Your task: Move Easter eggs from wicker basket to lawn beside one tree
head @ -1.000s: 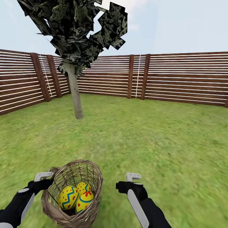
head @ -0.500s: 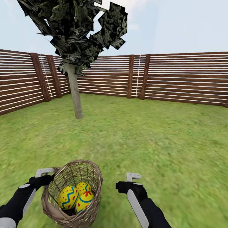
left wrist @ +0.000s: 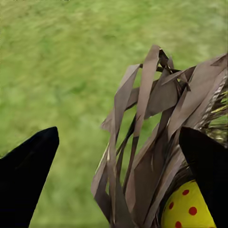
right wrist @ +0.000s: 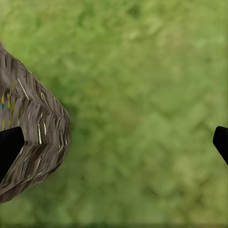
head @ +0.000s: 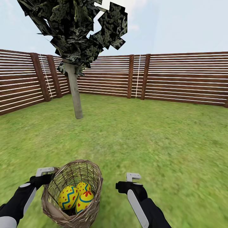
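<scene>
Head view: eggs [head: 76,197] in basket [head: 95,183].

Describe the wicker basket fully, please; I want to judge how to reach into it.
The wicker basket is brown, bucket-shaped and loosely woven, so light shows through its wall. It stands on the lawn, with its open mouth facing up. Three yellow Easter eggs with blue zigzags and red marks lie inside. In the left wrist view, loose strips of weave stick up at the rim, between the left gripper fingers. The right gripper hangs beside it, apart.
</scene>
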You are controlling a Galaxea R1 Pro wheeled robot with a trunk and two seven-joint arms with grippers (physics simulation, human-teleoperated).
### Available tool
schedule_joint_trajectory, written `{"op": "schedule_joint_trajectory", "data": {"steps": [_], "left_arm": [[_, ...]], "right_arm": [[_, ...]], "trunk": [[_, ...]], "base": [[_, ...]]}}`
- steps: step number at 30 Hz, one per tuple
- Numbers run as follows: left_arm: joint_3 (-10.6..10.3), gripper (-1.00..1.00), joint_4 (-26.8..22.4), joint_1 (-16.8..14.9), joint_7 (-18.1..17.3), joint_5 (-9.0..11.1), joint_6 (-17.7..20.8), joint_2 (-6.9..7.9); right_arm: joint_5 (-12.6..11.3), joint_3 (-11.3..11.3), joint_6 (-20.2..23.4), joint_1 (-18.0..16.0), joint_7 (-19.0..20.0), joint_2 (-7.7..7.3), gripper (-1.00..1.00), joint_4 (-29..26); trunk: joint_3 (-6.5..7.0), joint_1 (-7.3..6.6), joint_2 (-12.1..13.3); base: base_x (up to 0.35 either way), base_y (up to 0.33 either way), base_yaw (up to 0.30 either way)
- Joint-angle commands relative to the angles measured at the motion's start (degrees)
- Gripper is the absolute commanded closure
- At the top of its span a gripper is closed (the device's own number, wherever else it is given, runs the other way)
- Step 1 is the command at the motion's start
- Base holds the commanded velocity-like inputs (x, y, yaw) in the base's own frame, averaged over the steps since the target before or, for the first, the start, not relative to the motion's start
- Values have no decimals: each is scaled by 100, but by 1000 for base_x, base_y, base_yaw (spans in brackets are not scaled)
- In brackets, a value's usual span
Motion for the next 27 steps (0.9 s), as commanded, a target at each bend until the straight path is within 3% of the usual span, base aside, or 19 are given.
{"op": "schedule_joint_trajectory", "data": {"steps": [1,18,22,27], "left_arm": [[25,100,-6,-2,-44,-23,27,-7],[-2,100,6,-2,-44,-45,-9,-62],[-2,100,5,-2,-44,-45,-9,-59],[29,100,5,-4,-57,-22,51,-27]], "right_arm": [[-58,7,9,-4,-59,0,-100,-6],[-58,5,9,-4,-58,0,-100,-6],[-65,7,9,-6,-56,0,-100,-6],[-80,5,12,-12,-56,0,-100,3]], "trunk": [[-6,-1,-3],[-6,-1,-3],[83,-12,3],[173,-121,203]], "base": [[0,0,0],[0,0,0],[0,0,0],[0,0,0]]}}
